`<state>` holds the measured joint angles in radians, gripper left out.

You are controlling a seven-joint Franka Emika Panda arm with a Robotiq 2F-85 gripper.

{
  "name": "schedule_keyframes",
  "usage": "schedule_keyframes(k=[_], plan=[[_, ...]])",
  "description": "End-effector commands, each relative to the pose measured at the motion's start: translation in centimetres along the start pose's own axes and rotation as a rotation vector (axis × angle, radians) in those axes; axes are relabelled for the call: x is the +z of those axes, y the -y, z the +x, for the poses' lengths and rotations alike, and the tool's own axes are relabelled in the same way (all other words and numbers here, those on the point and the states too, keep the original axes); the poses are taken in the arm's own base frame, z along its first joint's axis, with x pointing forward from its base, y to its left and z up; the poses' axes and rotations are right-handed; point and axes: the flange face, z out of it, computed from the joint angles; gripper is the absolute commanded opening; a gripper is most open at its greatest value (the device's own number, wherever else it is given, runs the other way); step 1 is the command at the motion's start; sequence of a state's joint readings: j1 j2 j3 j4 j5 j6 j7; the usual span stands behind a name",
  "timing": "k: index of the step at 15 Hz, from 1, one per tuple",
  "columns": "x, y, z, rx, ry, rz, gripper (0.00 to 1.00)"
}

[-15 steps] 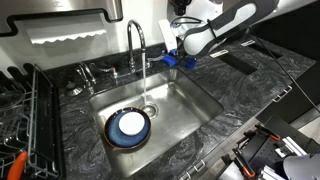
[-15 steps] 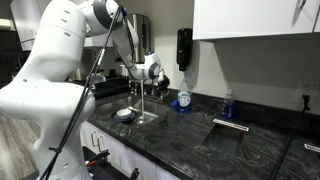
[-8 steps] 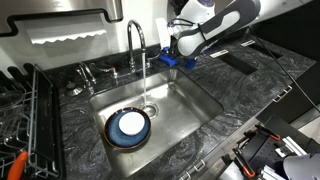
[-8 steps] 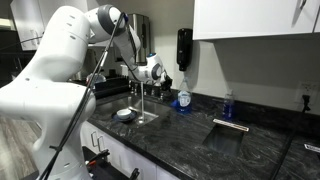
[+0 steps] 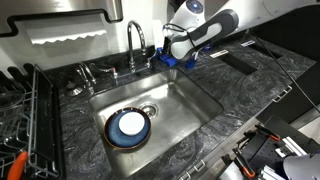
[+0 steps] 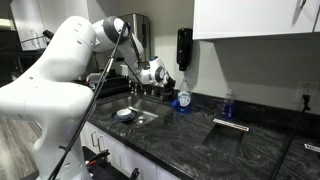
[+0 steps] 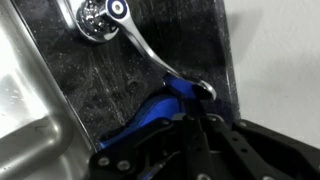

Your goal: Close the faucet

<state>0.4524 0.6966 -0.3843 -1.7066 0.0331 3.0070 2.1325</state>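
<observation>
The faucet (image 5: 134,40) is a tall chrome gooseneck behind the sink, and no water runs from its spout. It also shows in an exterior view (image 6: 139,88). In the wrist view its chrome base (image 7: 100,15) sits at the top, and the thin lever handle (image 7: 160,62) curves down to my fingertips. My gripper (image 5: 163,48) is just beside the faucet at lever height, fingers together, with the tips (image 7: 192,112) against the lever's end. It holds nothing. A blue object (image 7: 150,115) lies under the fingers.
The steel sink (image 5: 192,100) holds a blue and white plate (image 5: 129,127) beside the drain (image 5: 148,108). A dish rack (image 5: 22,110) stands at the counter's end. A blue bottle (image 6: 183,97) stands on the counter. Shorter chrome fittings (image 5: 88,73) stand behind the sink.
The water stream that ran from the spout has stopped. My gripper has moved towards the faucet, and the lever has swung with it.
</observation>
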Motion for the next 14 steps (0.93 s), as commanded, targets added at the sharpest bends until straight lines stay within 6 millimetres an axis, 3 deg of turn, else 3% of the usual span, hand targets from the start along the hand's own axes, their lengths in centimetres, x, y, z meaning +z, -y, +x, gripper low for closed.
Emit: schedule_keyframes(k=[1, 14], plan=[[1.5, 0.8, -0.3, 0.02, -0.012, 0.009, 0.0], [-4.5, 1.7, 0.6, -0.142, -0.073, -0.192, 0.0]])
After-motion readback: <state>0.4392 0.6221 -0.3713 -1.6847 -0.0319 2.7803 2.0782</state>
